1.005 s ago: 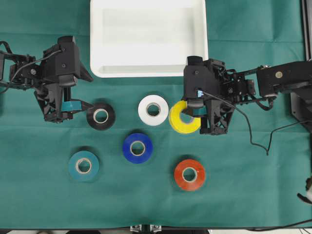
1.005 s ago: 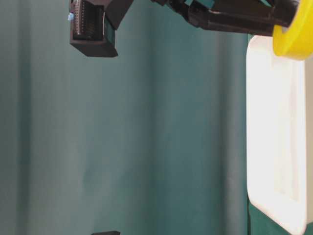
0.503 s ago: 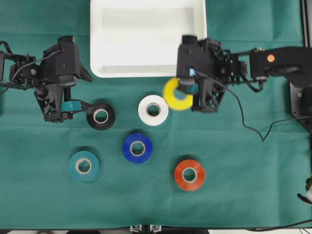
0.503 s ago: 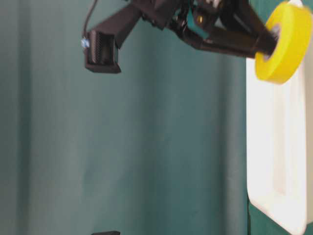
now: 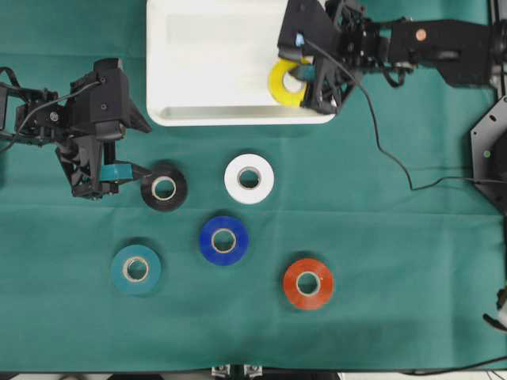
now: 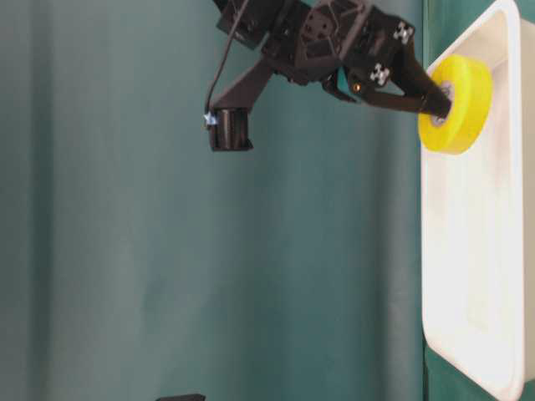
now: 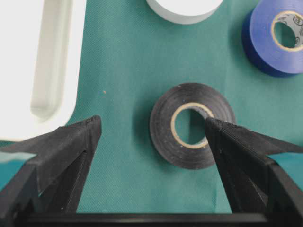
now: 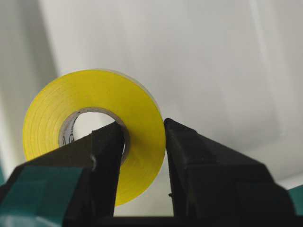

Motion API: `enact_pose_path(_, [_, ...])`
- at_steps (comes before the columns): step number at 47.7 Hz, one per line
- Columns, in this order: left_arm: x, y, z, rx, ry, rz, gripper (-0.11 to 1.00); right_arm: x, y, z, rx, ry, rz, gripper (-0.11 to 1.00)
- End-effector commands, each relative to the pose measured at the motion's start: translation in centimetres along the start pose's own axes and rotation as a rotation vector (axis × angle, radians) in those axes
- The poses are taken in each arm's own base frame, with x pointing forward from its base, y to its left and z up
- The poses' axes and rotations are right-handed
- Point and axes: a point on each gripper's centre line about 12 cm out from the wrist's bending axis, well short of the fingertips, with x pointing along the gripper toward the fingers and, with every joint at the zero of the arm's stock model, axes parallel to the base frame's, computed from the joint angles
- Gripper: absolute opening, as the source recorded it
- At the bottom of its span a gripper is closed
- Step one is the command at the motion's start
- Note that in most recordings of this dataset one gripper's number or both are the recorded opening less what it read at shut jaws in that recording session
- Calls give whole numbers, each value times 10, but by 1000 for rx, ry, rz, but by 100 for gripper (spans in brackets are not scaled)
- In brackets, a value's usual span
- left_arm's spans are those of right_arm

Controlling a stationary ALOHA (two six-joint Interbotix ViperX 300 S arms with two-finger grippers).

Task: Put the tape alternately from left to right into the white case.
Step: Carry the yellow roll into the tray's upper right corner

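Observation:
My right gripper (image 5: pixel 305 79) is shut on the yellow tape (image 5: pixel 283 82), one finger through its core and the other on the outer wall (image 8: pixel 142 130). The roll hangs tilted over the right end of the white case (image 5: pixel 214 55), also seen from table level as the yellow tape (image 6: pixel 458 104) above the case (image 6: pixel 476 276). My left gripper (image 5: pixel 135 171) is open, low over the cloth beside the black tape (image 5: pixel 164 188). In the left wrist view one fingertip (image 7: pixel 215 130) overlaps the black tape's (image 7: pixel 161 127) core hole; the other stands on bare cloth.
White tape (image 5: pixel 249 178), blue tape (image 5: pixel 223 240), teal tape (image 5: pixel 135 269) and orange-red tape (image 5: pixel 307 283) lie flat on the green cloth below the case. The right arm's cable (image 5: pixel 380 146) trails across the cloth.
My right gripper has carried the yellow tape up off the cloth beside the white roll and over the case's right end. The left arm has not moved.

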Motion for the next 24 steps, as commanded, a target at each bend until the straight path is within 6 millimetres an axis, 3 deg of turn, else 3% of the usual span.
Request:
enact_pose_path(1, [-2,-1,11,1,-34,-3,72,-3,-7,17,-1,-48,-13,30])
enact_pose_path(24, [2,-1,11,-1,-23,-2,72,28,-67,14,77,-26,-108,30])
